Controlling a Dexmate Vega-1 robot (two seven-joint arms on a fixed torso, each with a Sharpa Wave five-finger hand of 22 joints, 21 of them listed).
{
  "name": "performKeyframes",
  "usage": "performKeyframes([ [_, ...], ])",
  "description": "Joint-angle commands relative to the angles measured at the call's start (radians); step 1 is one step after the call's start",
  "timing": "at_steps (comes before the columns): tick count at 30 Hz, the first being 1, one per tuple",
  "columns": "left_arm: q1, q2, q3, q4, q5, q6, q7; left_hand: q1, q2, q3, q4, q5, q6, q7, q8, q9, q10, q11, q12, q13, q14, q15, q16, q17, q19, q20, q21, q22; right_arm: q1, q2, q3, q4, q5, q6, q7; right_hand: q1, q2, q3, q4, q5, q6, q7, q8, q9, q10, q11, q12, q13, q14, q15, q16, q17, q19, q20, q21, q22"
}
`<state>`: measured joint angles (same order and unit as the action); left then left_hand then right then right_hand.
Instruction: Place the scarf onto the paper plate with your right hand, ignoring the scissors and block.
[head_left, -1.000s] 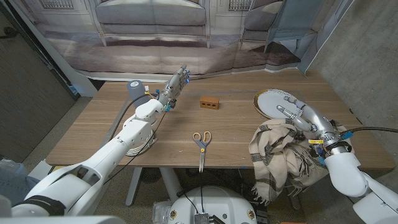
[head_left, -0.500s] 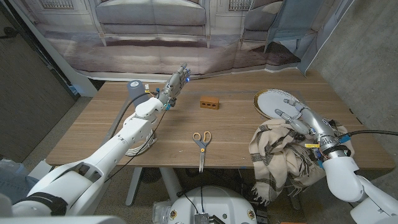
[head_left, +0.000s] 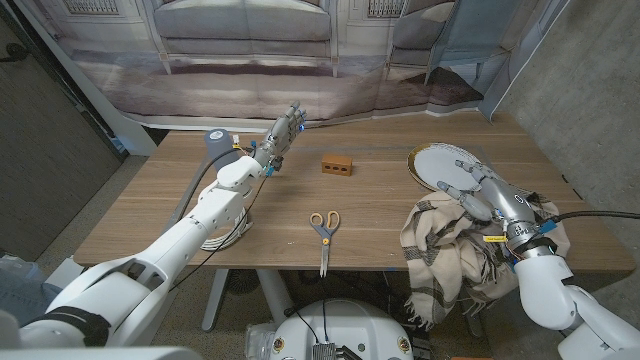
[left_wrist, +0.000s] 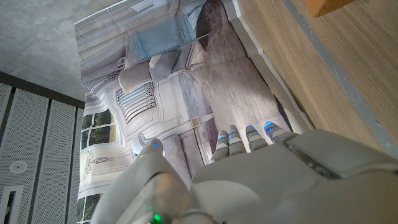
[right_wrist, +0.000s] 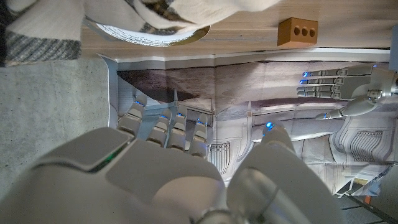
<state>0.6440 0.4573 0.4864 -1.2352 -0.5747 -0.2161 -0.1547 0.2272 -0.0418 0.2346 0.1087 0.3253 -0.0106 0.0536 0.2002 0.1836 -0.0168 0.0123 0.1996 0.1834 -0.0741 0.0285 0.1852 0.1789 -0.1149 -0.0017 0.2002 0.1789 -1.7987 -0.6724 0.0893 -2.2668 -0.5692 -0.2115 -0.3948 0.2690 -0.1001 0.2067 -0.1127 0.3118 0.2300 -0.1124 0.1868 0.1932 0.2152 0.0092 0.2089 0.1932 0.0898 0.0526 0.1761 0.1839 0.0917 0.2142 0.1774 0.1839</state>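
**Scarf ungrasped, plate close behind**

The left hand (head_left: 283, 134) is held raised, fingers straight, grasping nothing. The scarf (head_left: 455, 252) is draped over the table's near edge; the right hand (head_left: 478, 191) hovers above it, fingers extended, empty. A partial grasp could let trailing folds miss the paper plate (head_left: 432, 162).

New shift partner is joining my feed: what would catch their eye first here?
The plaid scarf, heaped at the table's near right edge and spilling over it, with the right hand open above it. Behind that lies the paper plate; the scissors lie mid-table, the block beyond.
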Motion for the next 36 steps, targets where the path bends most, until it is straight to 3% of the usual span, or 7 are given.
performKeyframes([
  [1, -0.008, 0.002, 0.003, 0.002, 0.002, 0.01, -0.004, 0.009, 0.004, -0.004, -0.002, 0.007, 0.002, -0.001, -0.003, 0.002, 0.003, -0.003, 0.004, 0.004, 0.003, 0.0, 0.004, 0.004, -0.005, 0.01, 0.001, 0.003, -0.005, -0.025, -0.038, -0.022, -0.042, -0.069, -0.001, 0.004, -0.012, -0.002, -0.007, 0.013, -0.019, -0.002, 0.0, 0.002, -0.021, 0.002, -0.004, 0.005, -0.017, 0.006, 0.001, 0.003, -0.021, 0.003, 0.003, 0.001],
  [10, -0.013, -0.001, 0.003, 0.011, -0.001, 0.012, -0.011, 0.009, 0.005, -0.006, -0.002, 0.007, 0.003, -0.001, -0.003, 0.002, 0.004, -0.001, 0.004, 0.004, 0.003, 0.0, 0.004, 0.004, -0.005, 0.011, 0.001, 0.003, 0.002, -0.063, -0.053, -0.058, -0.052, -0.15, 0.067, 0.01, -0.029, -0.015, -0.014, 0.045, -0.089, 0.018, -0.007, 0.001, -0.092, 0.022, -0.016, 0.006, -0.067, 0.025, 0.0, 0.003, -0.051, 0.003, 0.007, 0.0],
  [16, -0.013, -0.004, 0.001, 0.018, -0.006, 0.008, -0.014, 0.009, 0.005, -0.007, -0.002, 0.007, 0.007, 0.0, -0.002, 0.002, 0.007, 0.0, 0.005, 0.004, 0.006, 0.002, 0.005, 0.004, -0.005, 0.012, 0.001, 0.003, 0.003, -0.081, -0.064, -0.071, -0.063, -0.19, 0.082, 0.014, -0.032, -0.019, -0.016, 0.057, -0.113, 0.033, -0.008, 0.001, -0.12, 0.019, -0.019, 0.005, -0.084, 0.042, 0.0, 0.002, -0.05, 0.003, 0.011, 0.0],
  [27, -0.021, -0.011, 0.004, 0.033, -0.003, -0.001, -0.022, 0.01, 0.007, -0.009, -0.001, 0.007, 0.01, 0.002, -0.001, 0.002, 0.009, 0.002, 0.005, 0.004, 0.007, 0.002, 0.005, 0.005, -0.005, 0.011, 0.001, 0.003, 0.005, -0.112, -0.091, -0.096, -0.095, -0.282, 0.115, 0.017, -0.034, -0.023, -0.017, 0.066, -0.129, 0.034, -0.006, 0.001, -0.133, 0.024, -0.018, 0.005, -0.097, 0.05, 0.001, 0.002, -0.041, 0.002, 0.016, 0.0],
  [36, -0.02, -0.011, 0.001, 0.034, -0.004, -0.013, -0.025, 0.01, 0.007, -0.011, -0.001, 0.007, 0.013, 0.001, -0.001, 0.002, 0.01, 0.004, 0.005, 0.004, 0.008, 0.002, 0.005, 0.005, -0.004, 0.012, 0.002, 0.003, 0.015, -0.153, -0.113, -0.129, -0.107, -0.369, 0.17, 0.02, -0.036, -0.028, -0.018, 0.078, -0.145, 0.043, -0.004, 0.0, -0.125, 0.028, -0.008, 0.004, -0.092, 0.049, 0.007, 0.001, -0.007, 0.0, 0.029, 0.002],
])
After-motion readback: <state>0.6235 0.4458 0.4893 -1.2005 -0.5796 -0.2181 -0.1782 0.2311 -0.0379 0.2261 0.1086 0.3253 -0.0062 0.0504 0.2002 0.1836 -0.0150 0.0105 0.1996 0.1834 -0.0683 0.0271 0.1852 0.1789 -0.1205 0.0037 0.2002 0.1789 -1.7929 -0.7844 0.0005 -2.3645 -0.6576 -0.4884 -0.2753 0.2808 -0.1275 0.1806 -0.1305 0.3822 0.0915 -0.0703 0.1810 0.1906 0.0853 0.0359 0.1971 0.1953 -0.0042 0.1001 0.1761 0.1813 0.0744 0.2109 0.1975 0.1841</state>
